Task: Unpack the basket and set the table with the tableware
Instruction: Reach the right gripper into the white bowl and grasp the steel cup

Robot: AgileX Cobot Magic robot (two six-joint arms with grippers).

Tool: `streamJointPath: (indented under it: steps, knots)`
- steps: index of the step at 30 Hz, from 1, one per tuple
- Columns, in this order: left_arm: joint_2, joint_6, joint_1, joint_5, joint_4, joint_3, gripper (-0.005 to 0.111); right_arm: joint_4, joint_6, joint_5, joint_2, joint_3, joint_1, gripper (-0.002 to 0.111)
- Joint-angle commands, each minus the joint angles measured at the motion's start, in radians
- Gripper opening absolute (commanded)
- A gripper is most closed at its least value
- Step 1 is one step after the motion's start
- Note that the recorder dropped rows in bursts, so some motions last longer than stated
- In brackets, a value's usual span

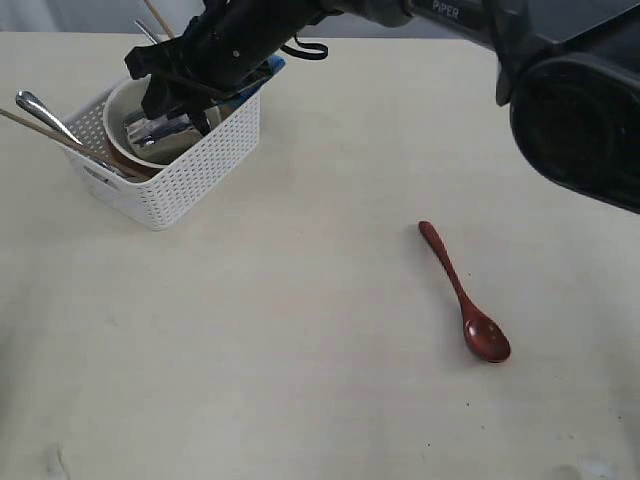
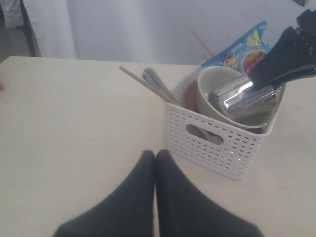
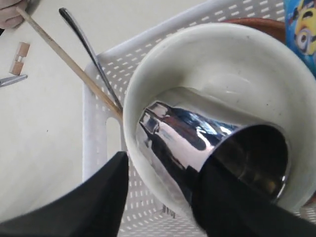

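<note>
The white basket [image 1: 190, 175] stands at the table's [image 1: 300, 380] back left. It holds a cream bowl [image 3: 207, 59] with a shiny steel cup [image 3: 187, 133] lying inside, a reddish-brown plate [image 3: 256, 24], chopsticks [image 3: 64, 57] and a steel handle [image 3: 86, 47]. My right gripper [image 3: 163, 165] reaches into the basket, open. One finger is outside the bowl's rim and the other lies against the cup. The dark red spoon [image 1: 465, 295] rests on the table at the right. My left gripper [image 2: 155, 155] is shut and empty, well away from the basket [image 2: 217, 148].
A blue chip bag [image 3: 301, 29] leans at the basket's far side behind the bowl. The right arm [image 1: 300, 25] stretches across the back of the table from the upper right. Small bits lie on the table beyond the basket [image 3: 17, 57].
</note>
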Motion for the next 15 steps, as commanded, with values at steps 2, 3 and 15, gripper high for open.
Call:
streamJointPath:
  steps: [2,3,15]
  knots:
    - [-0.003,0.001,-0.004,-0.005,-0.003,0.003,0.0,0.008,-0.004,0.011,0.007,-0.007,0.021,0.036]
    - [-0.003,0.001,-0.004,-0.005,-0.003,0.003,0.0,0.008,-0.004,0.016,0.009,-0.007,0.021,0.03]
    - [-0.003,0.001,-0.004,-0.005,-0.003,0.003,0.0,-0.18,0.035,0.028,-0.111,-0.007,0.019,0.0]
